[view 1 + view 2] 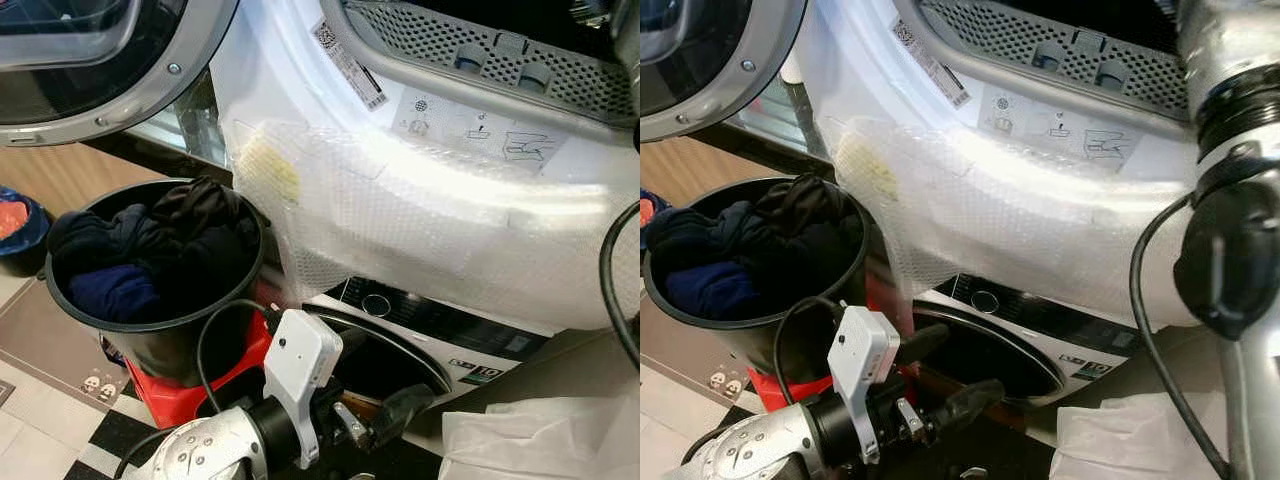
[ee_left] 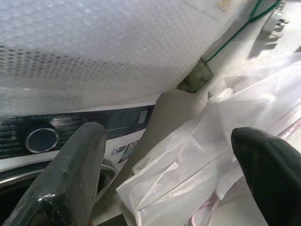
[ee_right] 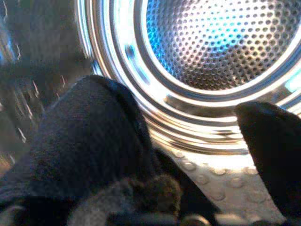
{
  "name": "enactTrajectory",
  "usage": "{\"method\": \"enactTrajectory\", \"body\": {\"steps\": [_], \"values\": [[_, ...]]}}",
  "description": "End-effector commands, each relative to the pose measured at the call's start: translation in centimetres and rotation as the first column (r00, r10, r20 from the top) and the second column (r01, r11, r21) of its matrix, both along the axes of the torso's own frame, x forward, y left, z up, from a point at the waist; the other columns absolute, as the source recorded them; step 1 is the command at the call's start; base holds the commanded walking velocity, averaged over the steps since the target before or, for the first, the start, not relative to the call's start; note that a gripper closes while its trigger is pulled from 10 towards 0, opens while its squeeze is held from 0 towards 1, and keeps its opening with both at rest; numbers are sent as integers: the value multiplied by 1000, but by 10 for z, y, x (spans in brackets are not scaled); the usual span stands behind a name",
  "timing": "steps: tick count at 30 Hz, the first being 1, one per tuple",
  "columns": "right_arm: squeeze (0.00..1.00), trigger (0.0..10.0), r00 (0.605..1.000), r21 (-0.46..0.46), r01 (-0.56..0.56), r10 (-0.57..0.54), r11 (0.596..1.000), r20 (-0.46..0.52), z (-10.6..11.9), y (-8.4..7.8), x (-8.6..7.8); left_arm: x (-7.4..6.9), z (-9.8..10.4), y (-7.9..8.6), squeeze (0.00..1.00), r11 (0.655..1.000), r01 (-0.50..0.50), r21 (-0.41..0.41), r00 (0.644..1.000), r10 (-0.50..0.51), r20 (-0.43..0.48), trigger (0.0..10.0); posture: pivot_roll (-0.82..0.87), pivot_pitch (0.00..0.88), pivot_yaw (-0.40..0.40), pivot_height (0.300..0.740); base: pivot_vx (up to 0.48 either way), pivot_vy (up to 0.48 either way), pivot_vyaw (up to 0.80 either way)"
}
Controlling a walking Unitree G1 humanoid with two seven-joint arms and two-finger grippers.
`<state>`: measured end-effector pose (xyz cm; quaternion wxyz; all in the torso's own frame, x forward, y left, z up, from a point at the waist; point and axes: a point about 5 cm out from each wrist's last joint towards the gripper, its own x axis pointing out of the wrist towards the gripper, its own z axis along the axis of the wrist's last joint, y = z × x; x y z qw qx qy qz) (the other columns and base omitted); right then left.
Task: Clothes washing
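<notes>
We stand on a black-and-white tiled floor (image 1: 40, 440) close against two stacked machines: the upper one (image 1: 470, 120) wrapped in bubble wrap (image 1: 400, 210), its round door (image 1: 90, 60) swung open to our left, and below it the washer (image 1: 400, 330) with a dial (image 1: 377, 304). Between the machines and our left arm there is little room. A black bucket (image 1: 150, 340) sits on a red stand (image 1: 190, 395) at the left, heaped with dark clothes (image 1: 150, 250). Our left gripper (image 2: 164, 174) hangs low before the washer with fingers spread apart, clear plastic bags (image 2: 202, 160) beyond them. Our right gripper (image 3: 188, 160) reaches into the perforated steel drum (image 3: 216, 42), a dark cloth (image 3: 94, 155) draped over one finger; whether it pinches we cannot tell
</notes>
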<state>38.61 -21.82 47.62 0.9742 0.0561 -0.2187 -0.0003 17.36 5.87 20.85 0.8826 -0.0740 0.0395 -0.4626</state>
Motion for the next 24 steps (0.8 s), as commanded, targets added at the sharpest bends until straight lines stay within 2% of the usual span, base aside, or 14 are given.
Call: {"method": "enactTrajectory", "body": {"steps": [1,8,10,12,14,15,16,17,18,19,20,21,22,24], "values": [[0,10000,999,132,-14,8,991,40,11,-13,-8,-3,-2,-4,0,999,42,-2,999,-42,-18,10000,65,240,-95,740,0,0,0],[0,10000,987,286,-118,82,951,136,20,-14,-13,-1,-1,-3,0,999,51,-2,999,-51,-17,10000,65,225,-88,740,0,0,0],[0,10000,983,500,-185,159,846,95,8,-10,-6,0,-1,-3,0,999,48,-5,999,-48,-20,10000,61,219,-87,740,0,0,0],[0,10000,969,685,-225,232,693,84,-3,-4,1,0,-1,-3,0,999,48,-6,999,-48,-19,10000,60,219,-87,740,0,0,0],[0,10000,975,651,-169,224,740,-1,-17,2,8,1,-1,-3,0,999,50,-7,999,-50,-20,10000,54,219,-88,740,0,0,0],[0,10000,981,515,-130,184,847,-55,-24,7,12,1,-1,-4,0,999,50,-9,999,-51,-20,10000,54,219,-88,740,0,0,0],[0,10000,985,205,-117,139,972,-100,-25,21,14,2,-1,-4,0,999,49,-9,999,-49,-19,10000,55,221,-88,740,0,0,0],[0,10000,985,205,-117,139,972,-100,-25,21,14,2,-1,-4,0,999,49,-9,999,-49,-19,10000,55,221,-88,740,0,0,0],[0,10000,989,-70,-98,89,993,-118,-27,34,16,1,-1,-4,0,999,45,-11,999,-45,-20,10000,53,224,-90,740,0,0,0],[0,10000,997,-299,-28,4,954,-79,-23,38,15,1,-1,-4,0,999,44,-12,999,-44,-21,10000,56,225,-93,740,0,0,0],[0,10000,997,-299,-28,4,954,-79,-23,38,15,1,-1,-4,0,999,44,-12,999,-44,-21,10000,56,225,-93,740,0,0,0],[0,10000,999,-594,18,-36,804,-18,-20,51,14,1,-1,-4,0,999,40,-12,999,-40,-22,10000,60,229,-94,740,0,0,0],[0,10000,999,-594,18,-36,804,-18,-20,51,14,1,-1,-4,0,999,40,-12,999,-40,-22,10000,60,229,-94,740,0,0,0],[0,10000,1000,-718,0,-1,697,-1,-19,60,12,1,-1,-4,0,999,35,-12,999,-35,-22,10000,60,230,-95,740,0,0,0]]}}
